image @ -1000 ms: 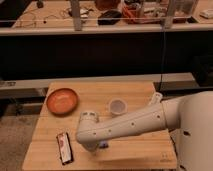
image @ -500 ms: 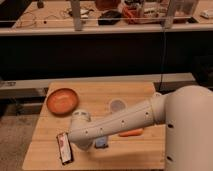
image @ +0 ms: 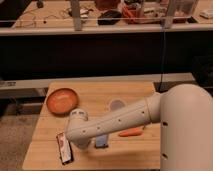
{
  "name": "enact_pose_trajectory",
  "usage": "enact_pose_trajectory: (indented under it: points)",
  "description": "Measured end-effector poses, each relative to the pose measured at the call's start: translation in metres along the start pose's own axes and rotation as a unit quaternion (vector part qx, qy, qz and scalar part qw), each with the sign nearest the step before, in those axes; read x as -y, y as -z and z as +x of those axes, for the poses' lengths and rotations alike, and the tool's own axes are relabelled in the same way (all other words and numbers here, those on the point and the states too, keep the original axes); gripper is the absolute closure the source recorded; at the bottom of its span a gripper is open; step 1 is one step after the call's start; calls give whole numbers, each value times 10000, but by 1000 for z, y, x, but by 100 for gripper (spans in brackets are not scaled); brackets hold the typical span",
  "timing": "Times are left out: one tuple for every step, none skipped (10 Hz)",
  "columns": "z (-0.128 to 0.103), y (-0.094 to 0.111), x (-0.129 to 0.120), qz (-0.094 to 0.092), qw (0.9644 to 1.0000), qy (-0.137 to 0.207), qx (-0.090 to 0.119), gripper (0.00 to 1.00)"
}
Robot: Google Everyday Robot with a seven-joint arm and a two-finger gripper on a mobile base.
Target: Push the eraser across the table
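The eraser [image: 64,148], a flat black block with a red and white label, lies near the front left corner of the light wooden table [image: 125,156], its long side running front to back. My white arm reaches in from the right, low over the tabletop. The gripper [image: 76,143] hangs under the rounded wrist, right beside the eraser's right edge and shut. I cannot tell whether it touches the eraser. The wrist hides most of the gripper.
An orange bowl [image: 62,100] sits at the back left of the table. A white cup [image: 117,105] stands mid-table behind the arm. A carrot [image: 131,133] and a blue-grey block [image: 101,141] lie just in front of the arm.
The arm has swung left and lower, bringing the wrist up to the eraser and uncovering the carrot. The eraser has stayed in nearly the same place.
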State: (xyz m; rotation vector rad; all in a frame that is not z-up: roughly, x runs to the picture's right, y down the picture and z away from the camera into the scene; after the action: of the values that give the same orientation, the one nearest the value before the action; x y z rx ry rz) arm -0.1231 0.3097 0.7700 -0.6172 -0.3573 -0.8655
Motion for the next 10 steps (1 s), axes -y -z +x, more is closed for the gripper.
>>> enact_pose_trajectory:
  points:
    - [-2,0,3,-6,10000,7,2,95]
    - [-1,-1,4,-12,10000,7,-16,95]
    - [0,-1,5,-17,10000,-3,-29,95]
    - [-1,-1,6,-28,10000,6,-21,95]
    - [-2,-2,11,-42,10000,61,-38,95]
    - [-4,-2,14,-35,9999,87,-35,95]
    - [-8,-3,24,-44,9998,162,-45,95]
    - [-8,-3,26,-51,9998,173,-48,95]
    - [-9,-3,29,-56,9997,221,-55,95]
    - [-9,-3,30,-62,9996,255,-64,95]
